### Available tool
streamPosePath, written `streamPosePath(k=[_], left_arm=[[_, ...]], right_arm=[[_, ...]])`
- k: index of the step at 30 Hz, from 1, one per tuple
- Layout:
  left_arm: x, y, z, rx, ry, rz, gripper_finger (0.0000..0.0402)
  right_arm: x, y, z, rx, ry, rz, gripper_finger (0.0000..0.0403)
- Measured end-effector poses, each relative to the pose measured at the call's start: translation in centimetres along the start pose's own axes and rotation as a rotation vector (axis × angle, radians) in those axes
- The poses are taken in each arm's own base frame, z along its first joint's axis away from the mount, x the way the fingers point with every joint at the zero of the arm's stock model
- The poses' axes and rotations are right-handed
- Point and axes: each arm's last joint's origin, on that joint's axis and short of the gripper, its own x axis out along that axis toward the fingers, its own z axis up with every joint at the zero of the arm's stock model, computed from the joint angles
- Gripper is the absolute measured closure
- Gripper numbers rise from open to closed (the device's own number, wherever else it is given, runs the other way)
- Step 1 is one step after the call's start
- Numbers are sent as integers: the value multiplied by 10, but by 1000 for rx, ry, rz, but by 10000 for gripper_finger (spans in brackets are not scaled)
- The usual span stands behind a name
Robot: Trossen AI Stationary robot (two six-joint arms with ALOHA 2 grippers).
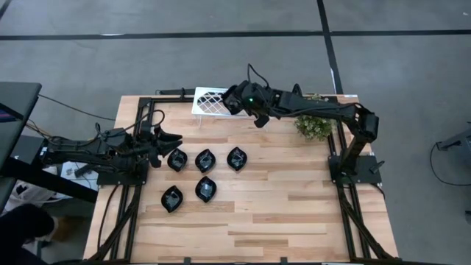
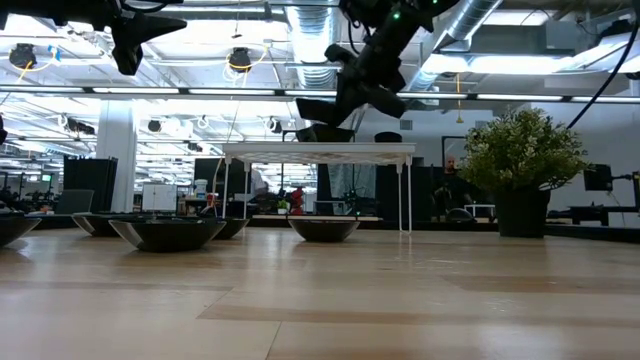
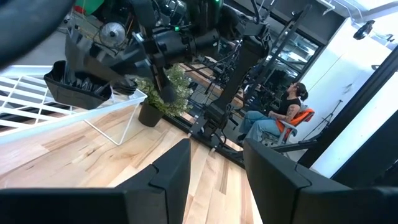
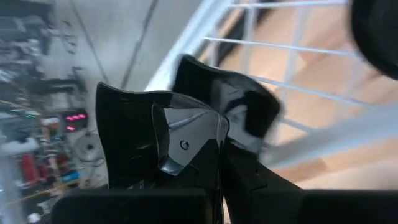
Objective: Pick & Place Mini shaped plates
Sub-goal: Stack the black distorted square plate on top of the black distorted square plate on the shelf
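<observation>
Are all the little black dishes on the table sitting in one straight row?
No: in the high view, three black dishes form one row and two more sit in a second row nearer the table's front.

Glossy black mini shaped plates (image 1: 205,160) on a pale wood-plank table (image 1: 294,206); white lattice rack (image 1: 208,101) at twelve o'clock, green plant (image 1: 315,126), seemingly white-flecked.

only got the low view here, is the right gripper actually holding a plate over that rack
Observer: Yes. The right wrist view shows the right gripper shut on a black plate, above the white rack.
Operator: how many plates left on the table
Observer: Five, seen from above, the nearest to the left arm here.
Operator: and the left gripper
Observer: The left gripper is open and empty, just beside that plate.
</observation>
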Motion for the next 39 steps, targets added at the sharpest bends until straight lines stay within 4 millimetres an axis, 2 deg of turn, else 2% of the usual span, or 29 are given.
streamPosePath(k=[6,19,39], left_arm=[[0,0,0,-1,-4,-2,252],[0,-1,1,-3,-11,-6,252],[0,-1,2,2,-17,-10,252]], right_arm=[[2,4,7,12,-24,27,392],[0,-4,3,-28,-27,-38,392],[0,-4,2,4,-21,-45,392]])
